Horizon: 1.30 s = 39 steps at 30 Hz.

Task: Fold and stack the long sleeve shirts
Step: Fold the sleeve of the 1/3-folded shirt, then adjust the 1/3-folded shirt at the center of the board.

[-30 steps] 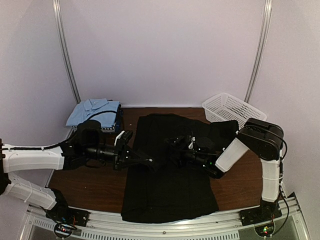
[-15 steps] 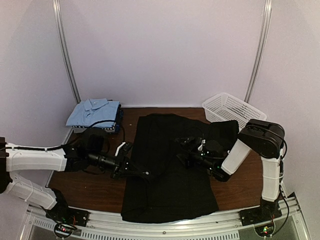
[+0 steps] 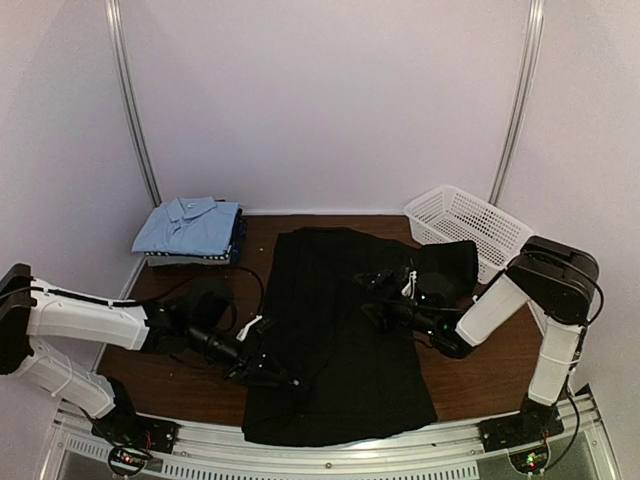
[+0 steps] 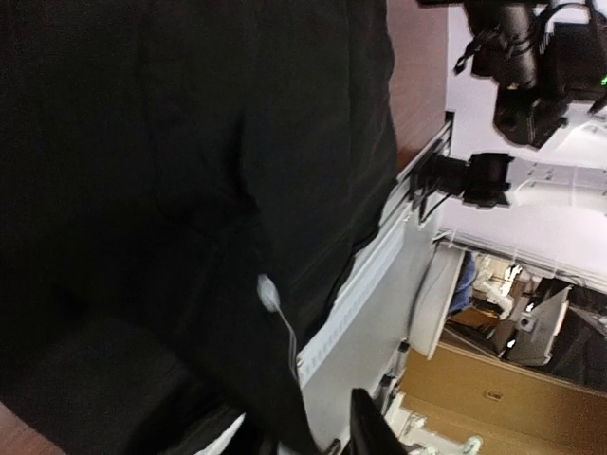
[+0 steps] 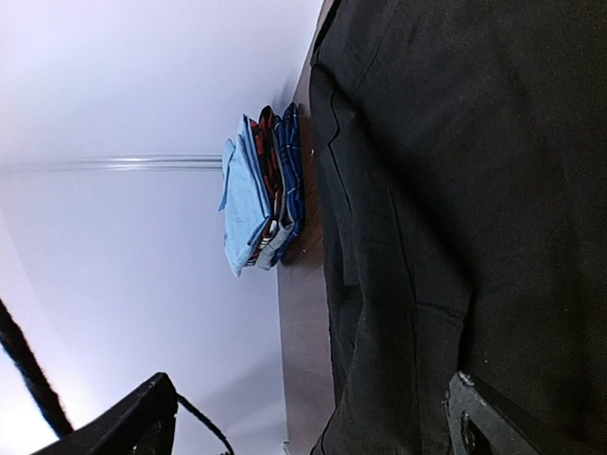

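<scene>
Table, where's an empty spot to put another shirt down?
Bare wood shows on the table at the near left corner, between the left arm and the black shirt, and at the near right beside the right arm. The middle is crowded; the folded stack and basket fill the back corners.

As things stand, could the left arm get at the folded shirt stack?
Probably yes: the stack sits on that arm's side, with only bare table between it and the left gripper, which is at the black shirt's left edge.

The black shirt (image 3: 340, 345) is matt, soft cloth; the tabletop (image 3: 490, 385) is dark, slightly glossy wood; the basket (image 3: 465, 225), upper right, is white plastic mesh; the light blue shirt (image 3: 190, 222) is perhaps cotton.
</scene>
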{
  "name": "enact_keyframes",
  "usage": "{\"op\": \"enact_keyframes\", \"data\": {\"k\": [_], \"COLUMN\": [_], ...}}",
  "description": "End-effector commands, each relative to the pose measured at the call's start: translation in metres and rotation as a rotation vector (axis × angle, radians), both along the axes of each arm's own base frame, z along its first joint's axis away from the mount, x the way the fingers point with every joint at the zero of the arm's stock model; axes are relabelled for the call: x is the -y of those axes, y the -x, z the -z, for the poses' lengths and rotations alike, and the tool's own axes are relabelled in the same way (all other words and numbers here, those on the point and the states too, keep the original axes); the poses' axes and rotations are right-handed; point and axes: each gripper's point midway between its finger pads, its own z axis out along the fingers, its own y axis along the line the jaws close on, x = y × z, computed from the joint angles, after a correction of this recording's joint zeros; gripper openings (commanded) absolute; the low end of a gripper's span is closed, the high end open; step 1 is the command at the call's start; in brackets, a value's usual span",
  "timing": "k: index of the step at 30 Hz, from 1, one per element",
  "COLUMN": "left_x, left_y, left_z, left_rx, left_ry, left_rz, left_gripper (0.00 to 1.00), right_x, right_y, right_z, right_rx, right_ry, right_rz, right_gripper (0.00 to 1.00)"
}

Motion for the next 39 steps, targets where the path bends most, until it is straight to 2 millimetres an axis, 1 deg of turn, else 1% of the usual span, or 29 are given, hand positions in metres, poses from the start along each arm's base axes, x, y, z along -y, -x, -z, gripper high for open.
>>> {"op": "enact_keyframes", "data": {"k": [1,3,5,7,10,13,15,16,20,23,26,29,32,37,39], "left_x": [-0.004,-0.006,-0.010,-0.017,-0.021,-0.011,-0.007,-0.007,0.001,0.006,0.007,0.010,0.013,0.017,0.018], "left_y": [-0.001,-0.008,-0.021,-0.038,-0.066,-0.086,-0.101,-0.112,-0.152,-0.181,-0.202,-0.215,-0.222,-0.233,-0.236], "left_z": [-0.005,-0.016,-0.029,-0.037,-0.048,-0.061,-0.061,-0.060,-0.036,-0.017,0.001,0.015,0.028,0.043,0.049], "left_rx": [0.099,0.160,0.231,0.294,0.364,0.416,0.448,0.467,0.481,0.497,0.485,0.467,0.450,0.435,0.423], "left_ry": [-0.058,-0.068,-0.080,-0.111,-0.114,-0.080,-0.107,-0.114,-0.141,-0.191,-0.210,-0.221,-0.235,-0.237,-0.238], "left_rz": [0.032,0.006,-0.042,-0.098,-0.152,-0.139,-0.153,-0.167,-0.149,-0.146,-0.154,-0.153,-0.145,-0.146,-0.144], "left_gripper": [0.43,0.53,0.56,0.56,0.55,0.51,0.50,0.50,0.42,0.40,0.40,0.39,0.40,0.47,0.49], "right_x": [0.011,0.015,0.018,0.017,0.018,0.018,0.016,0.015,0.009,0.007,0.009,0.013,0.017,0.019,0.019], "right_y": [0.001,0.004,0.007,0.008,0.010,0.010,0.010,0.010,0.010,0.012,0.014,0.017,0.018,0.020,0.020], "right_z": [0.012,0.015,0.017,0.018,0.022,0.020,0.017,0.016,0.014,0.010,0.005,0.002,-0.002,-0.005,-0.005], "right_rx": [0.034,0.039,0.048,0.058,0.064,0.078,0.086,0.092,0.101,0.108,0.114,0.115,0.121,0.127,0.126], "right_ry": [0.251,0.329,0.384,0.446,0.543,0.586,0.605,0.609,0.614,0.627,0.633,0.640,0.643,0.639,0.638], "right_rz": [-0.025,-0.039,-0.057,-0.088,-0.134,-0.156,-0.173,-0.178,-0.202,-0.212,-0.209,-0.200,-0.193,-0.186,-0.186], "right_gripper": [1.00,0.99,0.97,0.93,0.84,0.77,0.71,0.68,0.60,0.58,0.58,0.58,0.58,0.58,0.58]}}
